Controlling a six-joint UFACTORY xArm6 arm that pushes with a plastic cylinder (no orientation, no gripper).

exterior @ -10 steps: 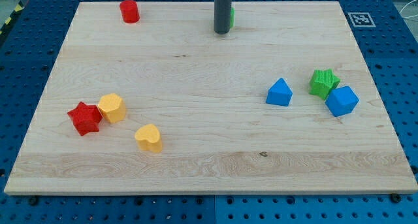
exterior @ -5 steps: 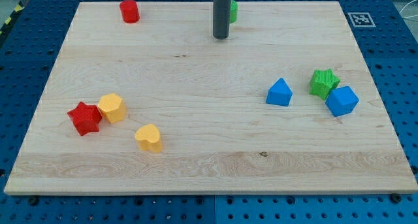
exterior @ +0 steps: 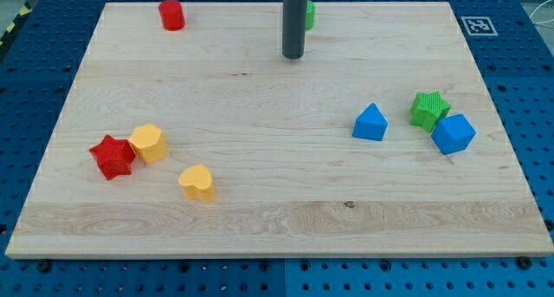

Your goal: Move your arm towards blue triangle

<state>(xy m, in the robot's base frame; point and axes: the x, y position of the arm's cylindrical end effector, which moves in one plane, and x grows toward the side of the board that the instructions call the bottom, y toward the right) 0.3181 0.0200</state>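
Observation:
The blue triangle (exterior: 370, 123) lies on the wooden board (exterior: 260, 106) right of centre. My tip (exterior: 293, 57) stands near the view's top centre, well up and to the left of the blue triangle, with a wide gap between them. A green block (exterior: 309, 16) sits just behind the rod, mostly hidden by it.
A green star (exterior: 428, 109) and a blue block (exterior: 454, 133) touch each other right of the triangle. A red cylinder (exterior: 171, 15) is at the top left. A red star (exterior: 112, 157), a yellow hexagon (exterior: 149, 143) and a yellow heart (exterior: 197, 183) lie at the lower left.
My tip has slid a little down the view, away from the green block and closer to the blue triangle. No block has moved.

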